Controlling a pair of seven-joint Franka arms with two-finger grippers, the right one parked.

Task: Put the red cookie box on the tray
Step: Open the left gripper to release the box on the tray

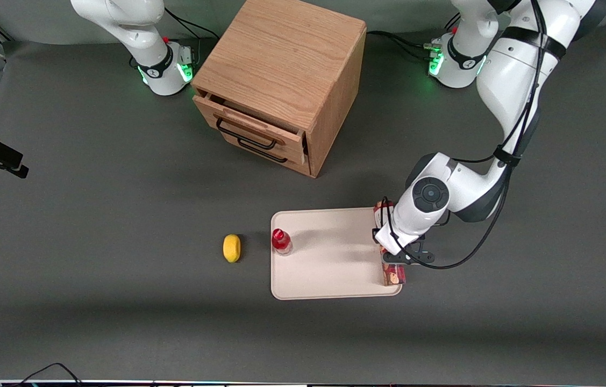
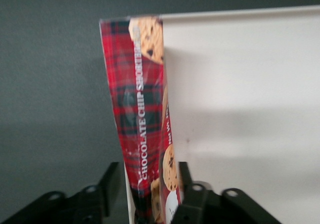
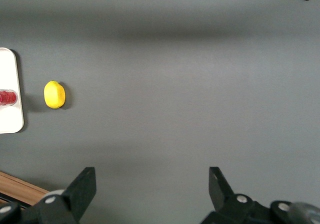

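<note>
Matte grey table (image 1: 93, 242) — hand (image 2: 150, 194) releases glossy red cookie box (image 2: 142, 119).

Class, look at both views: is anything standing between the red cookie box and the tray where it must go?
Nothing visible does. The pincer releases the red cookie box right at the tray edge; the small red-capped bottle stands at the tray's parked-arm end, clear of the box.
</note>
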